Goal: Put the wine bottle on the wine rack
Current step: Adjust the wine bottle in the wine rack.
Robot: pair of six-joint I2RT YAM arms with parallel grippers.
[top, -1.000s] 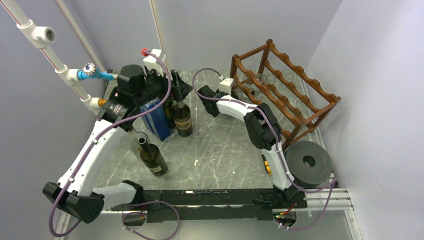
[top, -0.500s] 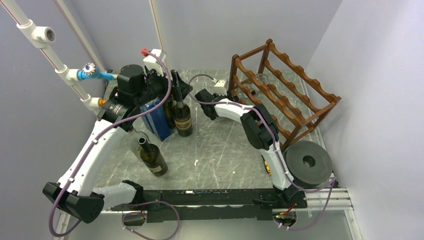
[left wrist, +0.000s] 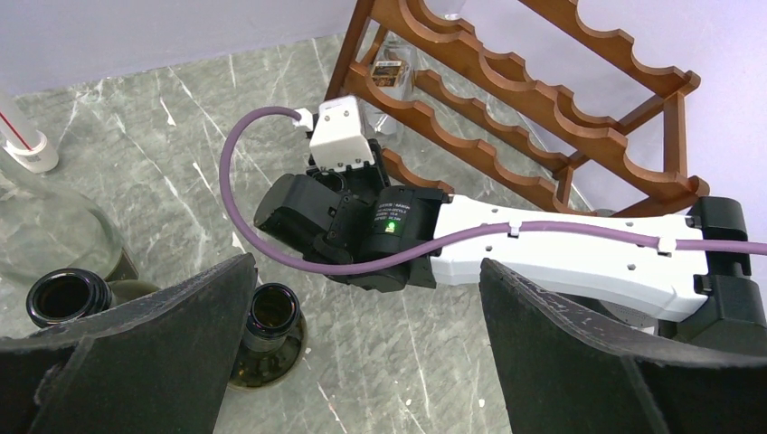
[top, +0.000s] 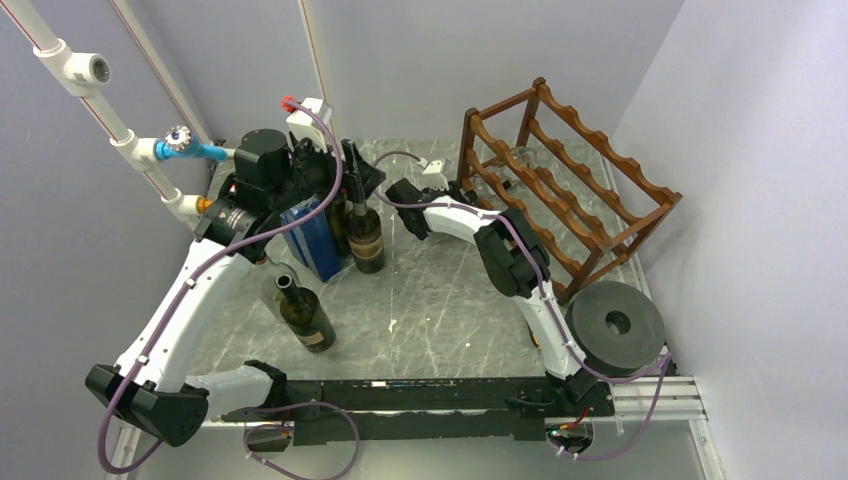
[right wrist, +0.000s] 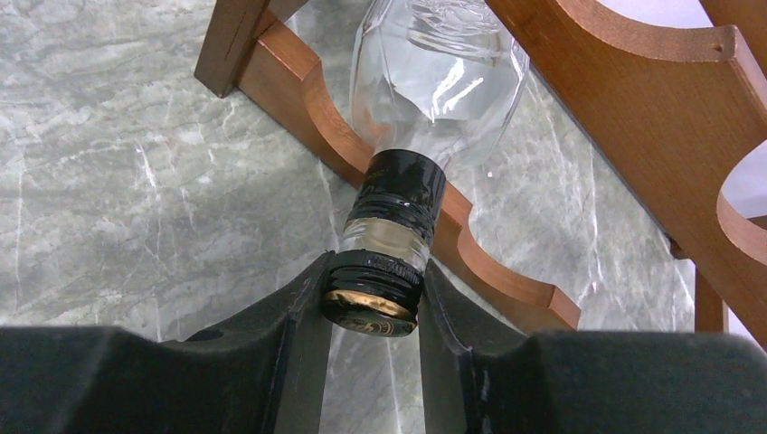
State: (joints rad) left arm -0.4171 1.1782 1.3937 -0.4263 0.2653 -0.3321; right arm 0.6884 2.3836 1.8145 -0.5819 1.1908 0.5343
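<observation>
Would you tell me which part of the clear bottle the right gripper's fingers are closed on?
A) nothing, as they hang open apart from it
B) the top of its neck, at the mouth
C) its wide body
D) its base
B: in the right wrist view the right gripper pinches the dark-banded mouth of the clear bottle, whose neck lies in a scallop of the wine rack.

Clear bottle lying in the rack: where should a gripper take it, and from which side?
Grip the clear bottle by its dark-banded neck, coming from the open-table side of the wine rack. Its body lies between the rails and only the neck juts out past the low scalloped rail. The right gripper pinches its mouth there.
</observation>
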